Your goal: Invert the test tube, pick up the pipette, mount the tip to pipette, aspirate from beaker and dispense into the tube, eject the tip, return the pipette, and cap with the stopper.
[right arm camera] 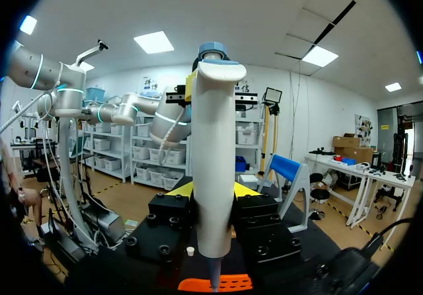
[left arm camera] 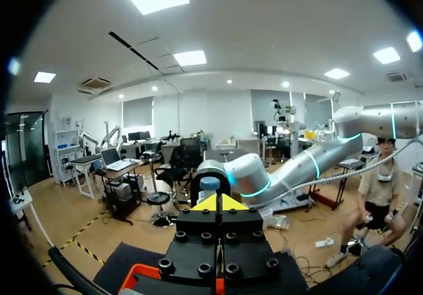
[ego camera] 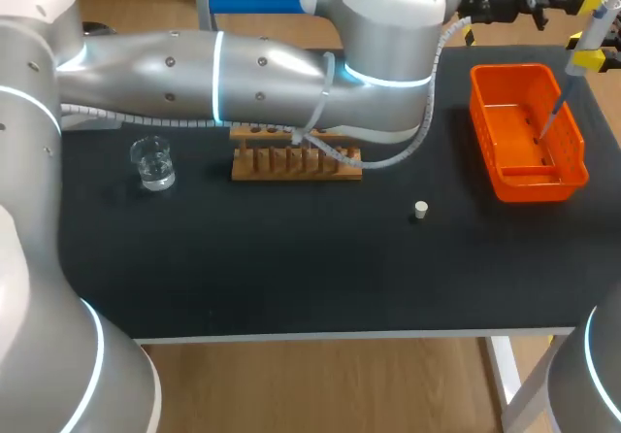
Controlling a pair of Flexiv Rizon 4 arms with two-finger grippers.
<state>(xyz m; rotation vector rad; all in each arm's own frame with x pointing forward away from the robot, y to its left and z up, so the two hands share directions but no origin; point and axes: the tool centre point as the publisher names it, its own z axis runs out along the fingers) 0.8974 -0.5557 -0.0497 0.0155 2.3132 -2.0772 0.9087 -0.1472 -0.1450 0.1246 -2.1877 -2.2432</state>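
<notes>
Two grippers meet at the white plastic pipette with the blue push-button (right arm camera: 213,156). The right gripper (right arm camera: 211,190) pinches its barrel from both sides, yellow tips against the white body, and holds it upright above the orange plastic basket (ego camera: 532,188) at the far right of the black table (ego camera: 291,278). The left gripper (left arm camera: 218,204), fingers pressed together with nothing between them, sits at the pipette's head with the button just ahead of its tips. The thin bluish tip (ego camera: 555,113) is on the pipette's nose and hangs over the basket's open top, so I judge the step in hand to be ejecting the tip. To do it well, the left's closed fingers should bear squarely on the ejector rather than on the plunger button. They should push along the barrel's axis so the right's grip neither slips nor tilts, and the nose should sit inside the basket's rim so the tip drops in rather than onto the table. The small glass beaker of clear liquid (ego camera: 152,163), the wooden test-tube rack (ego camera: 296,161) and the small pale stopper (ego camera: 420,210) stand well apart to the left. I cannot pick out the tube itself, as the left arm (ego camera: 243,74) covers part of the rack. No writing on pipette, basket or beaker can be read.
</notes>
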